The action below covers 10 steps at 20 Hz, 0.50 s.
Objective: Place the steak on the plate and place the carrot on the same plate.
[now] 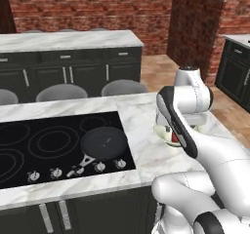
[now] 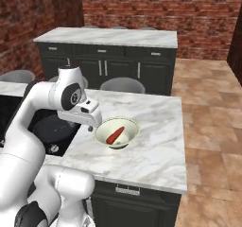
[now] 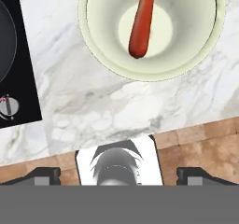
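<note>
A counter (image 2: 156, 150) ran across the scene, with a cooktop (image 1: 58, 145) set into its left part. A pan (image 1: 103, 143) sat on the cooktop's right side, its handle pointing toward the knobs (image 1: 56, 172) along the front edge. To the right of the cooktop, on the bare counter, stood a bowl (image 2: 116, 132) with a carrot (image 2: 115, 135) lying inside it; seen from the hand, the carrot (image 3: 141, 22) lay across the bowl's (image 3: 196, 55) middle. The gripper (image 2: 91, 125) hung just left of the bowl, above the counter. Stools (image 1: 123, 87) stood behind the counter, and a second counter (image 2: 108, 37) with cabinets lay farther back.
</note>
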Available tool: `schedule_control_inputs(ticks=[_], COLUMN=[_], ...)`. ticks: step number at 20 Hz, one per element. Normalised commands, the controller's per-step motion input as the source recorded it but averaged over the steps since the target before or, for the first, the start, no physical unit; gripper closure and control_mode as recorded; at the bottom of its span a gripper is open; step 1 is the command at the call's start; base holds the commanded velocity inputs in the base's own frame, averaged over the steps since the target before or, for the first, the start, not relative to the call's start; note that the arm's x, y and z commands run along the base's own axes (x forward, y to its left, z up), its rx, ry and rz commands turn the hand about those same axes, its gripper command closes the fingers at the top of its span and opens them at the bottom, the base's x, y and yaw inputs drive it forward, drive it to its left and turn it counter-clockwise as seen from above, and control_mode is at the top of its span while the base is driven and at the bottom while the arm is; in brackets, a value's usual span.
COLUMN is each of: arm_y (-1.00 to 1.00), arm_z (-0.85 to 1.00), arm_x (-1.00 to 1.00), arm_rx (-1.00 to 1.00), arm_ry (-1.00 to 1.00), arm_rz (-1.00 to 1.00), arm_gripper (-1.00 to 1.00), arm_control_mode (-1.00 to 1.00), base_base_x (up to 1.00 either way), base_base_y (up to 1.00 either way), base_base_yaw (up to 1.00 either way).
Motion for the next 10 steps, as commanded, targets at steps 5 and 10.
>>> schedule_control_inputs(ticks=[5, 10], arm_y=[-0.07, -0.23], arm_z=[0.00, -0.06], arm_x=[0.04, 0.28], arm_rx=[0.00, 0.00], arm_ry=[-0.01, 0.03], arm_rz=[0.00, -0.02], arm_gripper=[-1.00, -1.00], arm_control_mode=[-1.00, -1.00], base_base_x=[0.04, 0.00], base_base_y=[-0.21, 0.00], base_base_yaw=[0.00, 0.00])
